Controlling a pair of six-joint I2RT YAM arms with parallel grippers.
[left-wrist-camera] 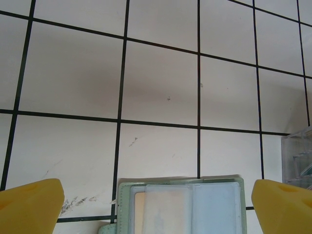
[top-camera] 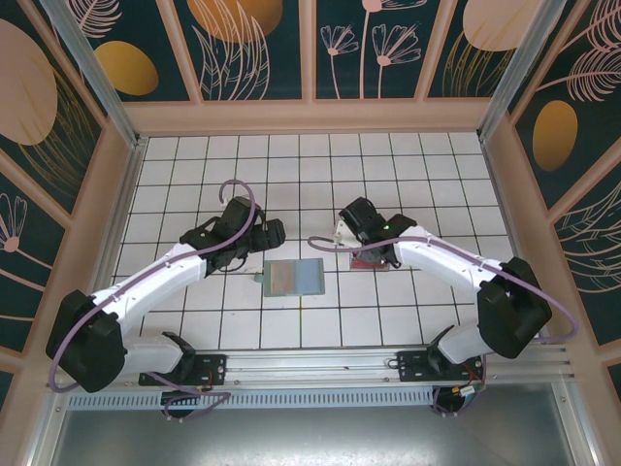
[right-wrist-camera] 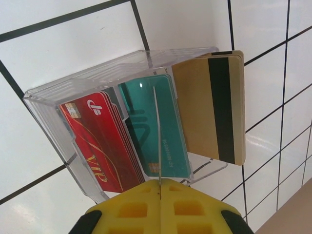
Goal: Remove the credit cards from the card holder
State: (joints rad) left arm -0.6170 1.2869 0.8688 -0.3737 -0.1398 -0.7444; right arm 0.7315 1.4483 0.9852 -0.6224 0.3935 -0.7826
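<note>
**Q:** Entry one, the card holder (top-camera: 294, 278): where do you find it?
**A:** It lies open and flat on the counter (top-camera: 194, 175), pale inner face up, long axis running left to right. A tan edge shows in one sleeve, so you probably have a card left to pull.

**Q:** Entry two, your left gripper (left-wrist-camera: 156, 207)?
**A:** It is spread wide and empty, just past the holder's far edge. The holder's long axis runs across the gap from finger to finger. This is your nearer arm.

**Q:** Entry three, your right gripper (right-wrist-camera: 161, 195)?
**A:** Its pads are pressed together, off the holder's right end, over the clear tray (right-wrist-camera: 48, 105). The credit cards there are red (right-wrist-camera: 105, 151), teal (right-wrist-camera: 156, 131) and gold (right-wrist-camera: 209, 107), standing in slots. A thin edge rises from the seam between the pads. You cannot tell whether it is a held card or a tray divider.
</note>
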